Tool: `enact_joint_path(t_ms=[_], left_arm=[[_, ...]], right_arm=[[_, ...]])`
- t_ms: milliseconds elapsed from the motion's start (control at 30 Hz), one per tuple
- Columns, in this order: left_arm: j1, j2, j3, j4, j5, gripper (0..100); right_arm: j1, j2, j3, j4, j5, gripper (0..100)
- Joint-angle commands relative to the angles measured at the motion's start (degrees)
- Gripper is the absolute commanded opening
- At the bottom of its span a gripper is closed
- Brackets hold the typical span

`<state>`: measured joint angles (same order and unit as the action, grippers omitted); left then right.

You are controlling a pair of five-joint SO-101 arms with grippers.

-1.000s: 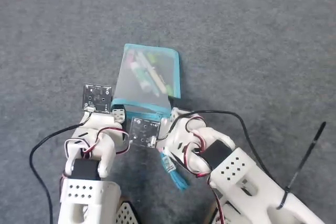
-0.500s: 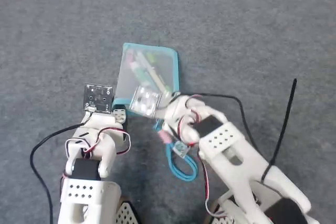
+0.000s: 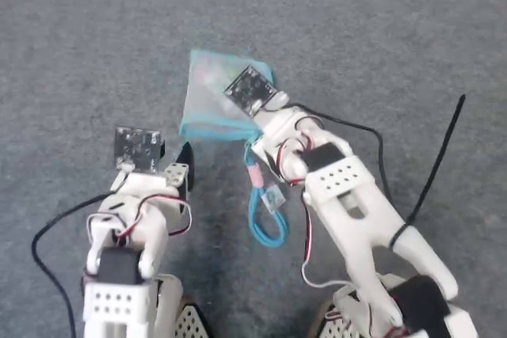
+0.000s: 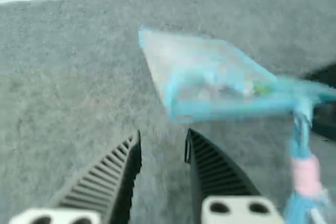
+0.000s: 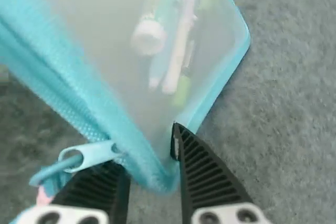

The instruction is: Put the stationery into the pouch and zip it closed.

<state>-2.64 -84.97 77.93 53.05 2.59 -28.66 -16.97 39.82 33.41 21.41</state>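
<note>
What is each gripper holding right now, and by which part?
Right gripper pinches the pouch at its zipper-end corner; left gripper holds nothing.

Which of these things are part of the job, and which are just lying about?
Part of the job:
- pouch
- stationery inside it
- zip pull
- right pincer, gripping the pouch's corner
- left pincer, open, near the pouch

Just lying about:
- grey carpet underneath

White arms [image 3: 348, 195], black ridged hands [image 4: 163, 141].
</note>
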Motion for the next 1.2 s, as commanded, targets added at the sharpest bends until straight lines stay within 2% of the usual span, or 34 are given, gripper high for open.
enact_joint_path(t_ms=[0,200,400,467,600,800,1000,1167], left_arm=[[0.26,-12.04,-0.04,3.43,-0.44,15],[0.62,-16.88,4.09,3.52,-0.26,23],[12.40,-13.19,5.67,1.76,0.09,24],[15.82,-11.78,5.58,1.05,2.46,28],[18.90,-8.88,5.58,0.18,5.10,32],[18.46,-3.78,5.58,-3.08,5.27,32],[14.42,2.37,5.58,-10.11,5.36,27],[14.15,5.36,5.67,-12.75,5.36,20]], right_arm=[[3.21,1.98,-7.91,4.70,-4.13,0.6],[2.68,1.89,-16.26,12.62,-6.51,0.6],[-0.04,1.10,-17.14,15.25,-7.82,0.6],[-1.54,-0.57,-15.74,15.43,-7.74,0.6],[-4.44,-5.23,-11.96,15.16,-7.56,0.6],[-6.99,-13.14,-7.12,17.10,-7.56,0.6],[-6.99,-21.23,-2.11,20.18,-7.47,0.6],[-6.99,-22.81,0.79,19.82,-5.45,0.6]])
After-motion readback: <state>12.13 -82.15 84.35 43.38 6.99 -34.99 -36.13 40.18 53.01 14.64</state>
